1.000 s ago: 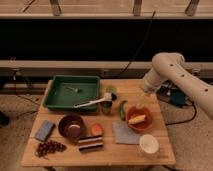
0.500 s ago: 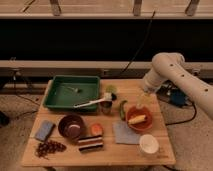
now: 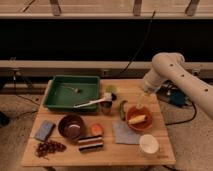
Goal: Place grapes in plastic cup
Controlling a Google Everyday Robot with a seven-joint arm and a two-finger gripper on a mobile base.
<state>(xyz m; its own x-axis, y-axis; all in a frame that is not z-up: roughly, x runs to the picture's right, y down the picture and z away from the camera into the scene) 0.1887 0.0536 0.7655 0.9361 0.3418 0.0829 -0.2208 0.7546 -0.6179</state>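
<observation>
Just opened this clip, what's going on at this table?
The robot's arm reaches in from the right, and its gripper hangs over the orange bowl on the table's right side. The grapes lie at the front left corner, well away from it. The plastic cup stands by the green tray's right edge. No grapes are in the cup yet.

table (image 3: 112, 152) | tray (image 3: 60, 106), grapes (image 3: 49, 148), sponge (image 3: 44, 130), white cup (image 3: 149, 145) | pincer (image 3: 142, 101) above orange bowl (image 3: 145, 126)
</observation>
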